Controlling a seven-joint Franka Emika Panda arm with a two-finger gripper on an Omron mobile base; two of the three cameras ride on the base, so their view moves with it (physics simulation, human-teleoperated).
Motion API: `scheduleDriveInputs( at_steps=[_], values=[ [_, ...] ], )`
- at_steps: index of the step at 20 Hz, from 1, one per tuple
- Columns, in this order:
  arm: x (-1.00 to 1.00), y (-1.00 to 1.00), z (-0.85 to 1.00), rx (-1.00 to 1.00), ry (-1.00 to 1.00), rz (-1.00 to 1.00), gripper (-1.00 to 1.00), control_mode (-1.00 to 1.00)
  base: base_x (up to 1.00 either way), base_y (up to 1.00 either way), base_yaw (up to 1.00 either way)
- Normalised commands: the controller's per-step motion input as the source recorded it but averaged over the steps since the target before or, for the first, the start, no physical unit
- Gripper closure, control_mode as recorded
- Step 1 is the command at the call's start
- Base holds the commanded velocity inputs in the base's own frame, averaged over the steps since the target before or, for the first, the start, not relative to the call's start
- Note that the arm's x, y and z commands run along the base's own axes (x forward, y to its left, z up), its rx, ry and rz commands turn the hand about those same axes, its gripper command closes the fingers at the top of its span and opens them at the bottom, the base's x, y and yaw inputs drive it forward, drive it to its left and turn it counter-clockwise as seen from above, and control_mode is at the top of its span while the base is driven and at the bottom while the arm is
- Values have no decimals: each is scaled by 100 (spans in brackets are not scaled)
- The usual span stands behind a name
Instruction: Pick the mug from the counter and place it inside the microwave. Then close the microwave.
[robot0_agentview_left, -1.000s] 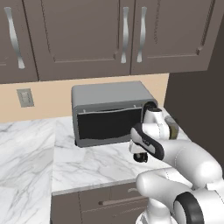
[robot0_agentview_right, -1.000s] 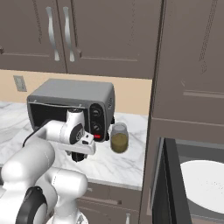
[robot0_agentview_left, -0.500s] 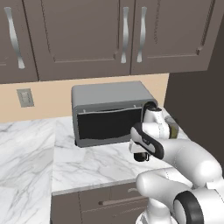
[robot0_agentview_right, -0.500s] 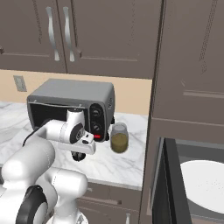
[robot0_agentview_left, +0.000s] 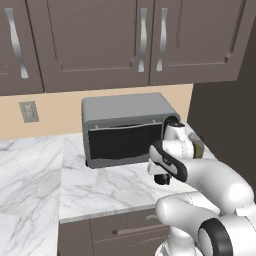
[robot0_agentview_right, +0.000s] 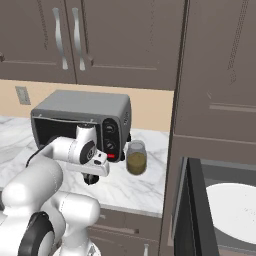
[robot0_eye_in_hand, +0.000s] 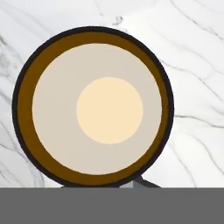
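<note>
— While the counter (robot0_agentview_left: 75, 187) carries the toaster oven (robot0_agentview_left: 125, 131) and the jar (robot0_agentview_right: 136, 157), where is the mug (robot0_eye_in_hand: 92, 107)?

— Upright on the marble before the oven, directly below the hand.

— And the gripper (robot0_agentview_right: 91, 178)?

— Drawn narrow, low over the mug; whether its fingers pinch the rim I cannot tell.

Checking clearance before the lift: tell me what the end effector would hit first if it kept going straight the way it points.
The end effector points down at the mug, whose open mouth lies directly ahead in the hand view. It would probably meet the mug's rim or tan inside first, then the counter beneath. Depth is unclear.
</note>
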Motion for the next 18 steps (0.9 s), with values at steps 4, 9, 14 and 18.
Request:
scheduleDriveInputs(
  at_steps=[4,9,14,18],
  values=[
    [-5,0,11,0,0,0,100,-100,0,0,0],
    [-11,0,45,3,-7,0,100,-100,0,0,0],
    [-57,2,57,7,-12,0,100,-100,0,0,0],
    [-75,11,59,2,-16,0,100,-100,0,0,0]
  ],
)
